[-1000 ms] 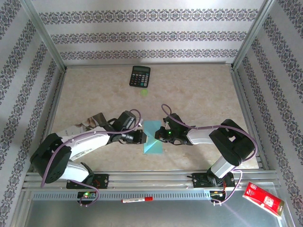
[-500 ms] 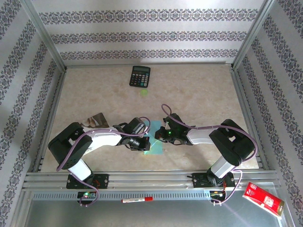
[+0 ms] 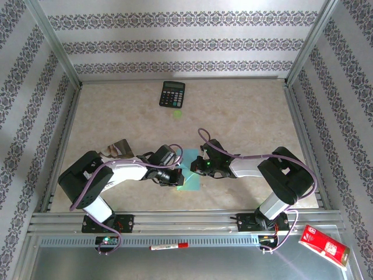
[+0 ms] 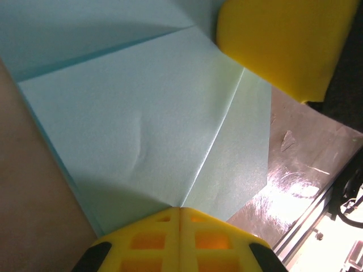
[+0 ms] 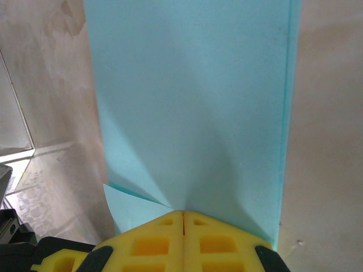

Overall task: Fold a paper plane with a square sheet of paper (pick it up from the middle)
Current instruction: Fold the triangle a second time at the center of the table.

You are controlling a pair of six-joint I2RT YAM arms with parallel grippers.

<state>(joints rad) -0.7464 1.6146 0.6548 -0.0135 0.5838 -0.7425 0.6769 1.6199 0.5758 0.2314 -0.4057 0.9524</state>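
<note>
Cyan paper lies part-folded on the tabletop between the arms. Left end effector and right end effector each have fingers pressed together, tips on the paper. Pin with the right; run the left firmly along the crease, edges aligned.

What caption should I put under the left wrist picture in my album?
The left pincer, shut, touches its tips to a creased light-cyan paper sheet lying on the beige table.
</note>
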